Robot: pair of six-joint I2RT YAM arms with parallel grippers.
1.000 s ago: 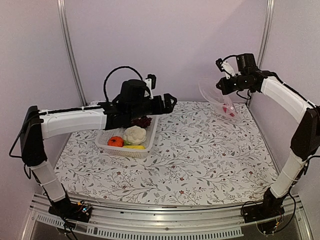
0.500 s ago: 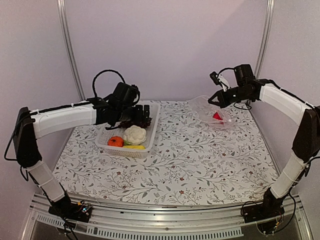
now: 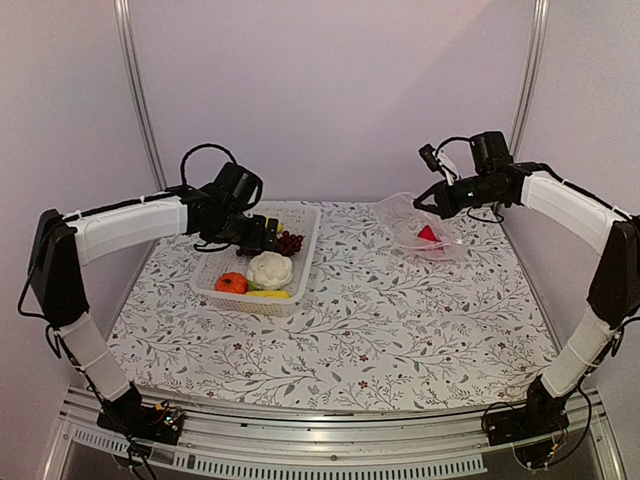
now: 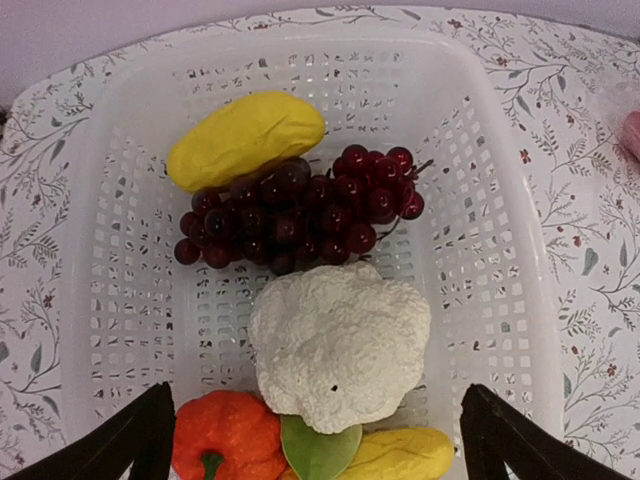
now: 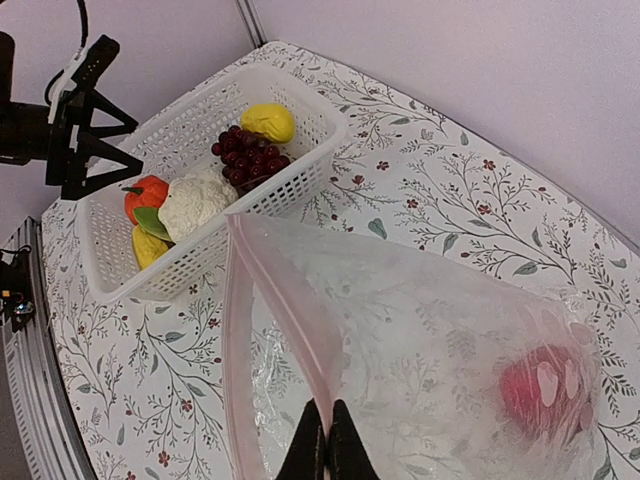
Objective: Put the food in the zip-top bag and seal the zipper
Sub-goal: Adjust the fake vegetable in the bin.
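Observation:
The clear zip-top bag (image 5: pixel 430 340) lies at the table's back right with a red pepper (image 5: pixel 540 385) inside. My right gripper (image 5: pixel 327 440) is shut on its pinkish zipper (image 5: pixel 275 300), and the mouth hangs open toward the basket. From above, the bag (image 3: pixel 410 215) hangs from the right gripper (image 3: pixel 432 200). My left gripper (image 4: pixel 318 395) is open over the white basket (image 4: pixel 90 300), its fingers on either side of the cauliflower (image 4: pixel 340 340). A lemon (image 4: pixel 245 138), grapes (image 4: pixel 300 210), an orange tomato (image 4: pixel 225 435) and corn (image 4: pixel 400 455) also lie in the basket.
The basket (image 3: pixel 300 270) stands at the back left of the flower-patterned table (image 3: pixel 400 320). Metal frame posts (image 3: pixel 140 100) rise at both back corners against the wall. The right arm's white forearm (image 3: pixel 570 205) reaches in from the right side.
My left gripper has drawn back leftward from the middle and come down over the basket, still open. The right gripper has lowered the bag slightly toward the left.

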